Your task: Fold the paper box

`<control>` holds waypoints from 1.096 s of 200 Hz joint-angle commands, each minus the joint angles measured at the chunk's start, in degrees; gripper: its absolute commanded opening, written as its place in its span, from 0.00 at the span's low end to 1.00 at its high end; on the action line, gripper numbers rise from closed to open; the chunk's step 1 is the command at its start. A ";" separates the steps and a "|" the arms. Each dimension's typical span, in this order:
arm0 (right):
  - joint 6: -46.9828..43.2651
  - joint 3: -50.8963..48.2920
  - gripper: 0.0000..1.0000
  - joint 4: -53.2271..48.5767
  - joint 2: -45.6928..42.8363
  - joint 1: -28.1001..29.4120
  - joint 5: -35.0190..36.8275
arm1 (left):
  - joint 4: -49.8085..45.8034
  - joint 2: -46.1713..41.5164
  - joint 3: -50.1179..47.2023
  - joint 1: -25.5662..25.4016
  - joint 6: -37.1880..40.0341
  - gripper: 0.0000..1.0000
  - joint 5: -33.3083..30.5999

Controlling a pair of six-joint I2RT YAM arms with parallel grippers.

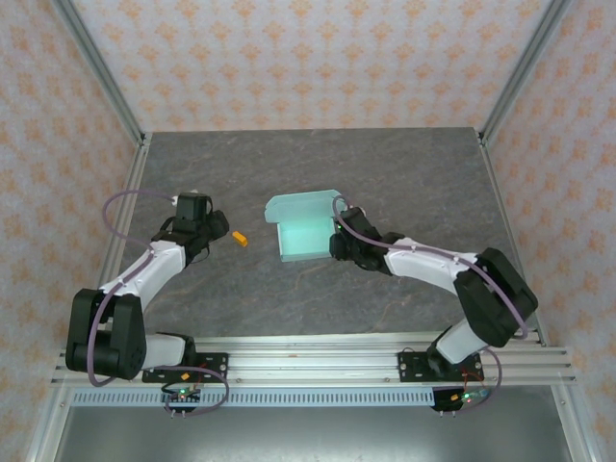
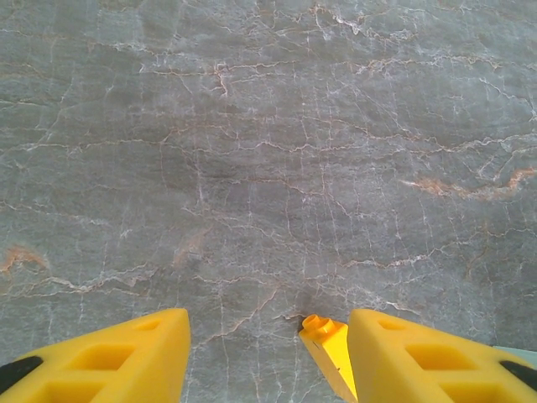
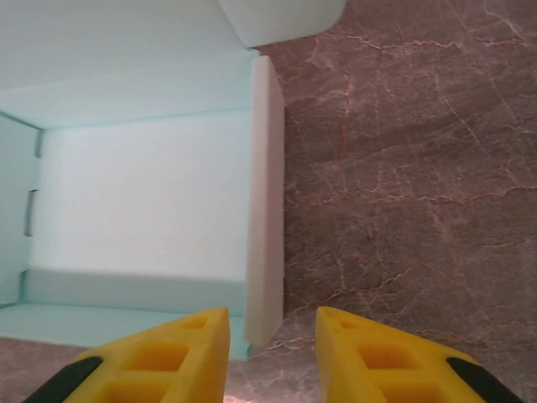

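We're mid-fold: our right gripper [image 3: 270, 315] is straddling the right side wall of the paper box [image 3: 143, 193], jaws apart, not pinching yet. We're guessing it needs a gentle squeeze next. The left gripper [image 2: 268, 317] is hanging open, well left of the box. The box is lying on the grey marbled table [image 1: 404, 173], with patterned walls [image 1: 289, 58] beyond it.

Matt pale mint card paper box [image 3: 143, 193], veined stone-look table [image 2: 268, 168]
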 commanded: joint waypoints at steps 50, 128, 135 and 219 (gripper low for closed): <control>-1.64 9.58 0.24 -6.26 7.95 2.00 9.57 | 0.21 -1.34 -0.21 -0.41 0.68 0.53 0.51; -2.75 14.31 0.19 -10.59 13.25 4.61 14.80 | 0.63 -1.29 -0.48 -0.42 1.05 0.53 0.91; -2.85 14.54 0.18 -10.98 13.49 4.82 15.34 | 0.67 -1.31 -0.58 -0.43 1.12 0.53 0.85; -3.65 18.25 0.13 -17.22 17.83 6.06 18.85 | 0.87 -2.04 -0.92 -0.40 1.15 0.53 0.67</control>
